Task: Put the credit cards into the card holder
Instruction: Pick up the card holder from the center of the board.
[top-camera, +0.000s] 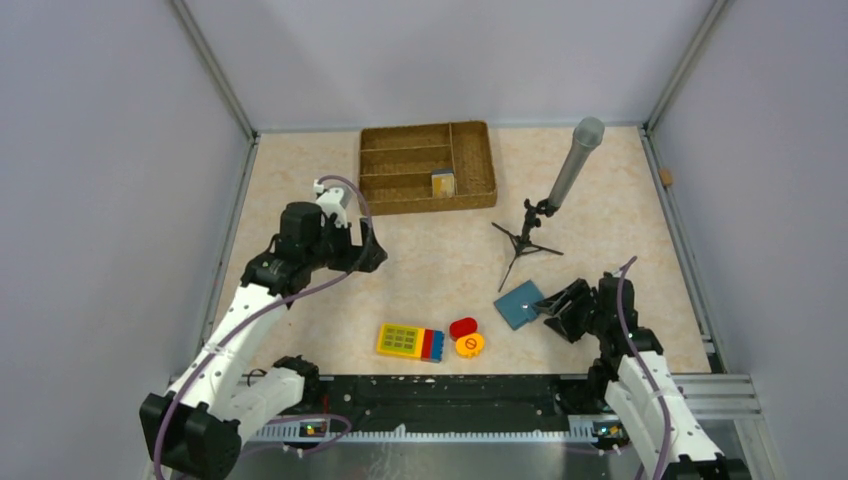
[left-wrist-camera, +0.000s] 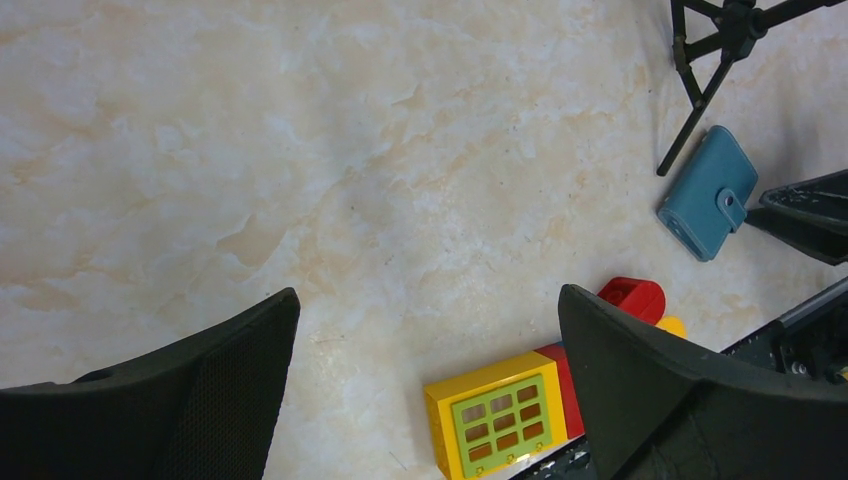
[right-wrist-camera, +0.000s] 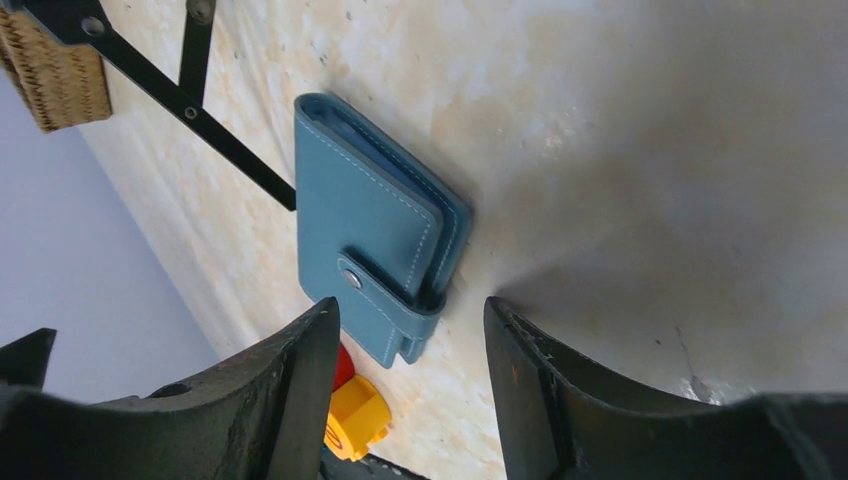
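The teal card holder (top-camera: 520, 303) lies closed on the table, its snap tab fastened; it also shows in the right wrist view (right-wrist-camera: 365, 210) and in the left wrist view (left-wrist-camera: 708, 195). My right gripper (top-camera: 552, 306) (right-wrist-camera: 410, 305) is open and low, its tips on either side of the holder's tab end, not gripping it. A small tan and blue stack that looks like the credit cards (top-camera: 443, 183) stands in the wicker tray. My left gripper (top-camera: 376, 256) (left-wrist-camera: 428, 295) is open and empty above bare table, left of the holder and below the tray.
The brown wicker divided tray (top-camera: 400, 160) stands at the back. A black tripod (top-camera: 525, 242) carrying a grey cylinder (top-camera: 575, 160) stands just behind the holder. A yellow keypad block (top-camera: 408, 342) (left-wrist-camera: 495, 415), a red piece (top-camera: 463, 326) and a yellow disc (top-camera: 470, 345) lie near the front edge.
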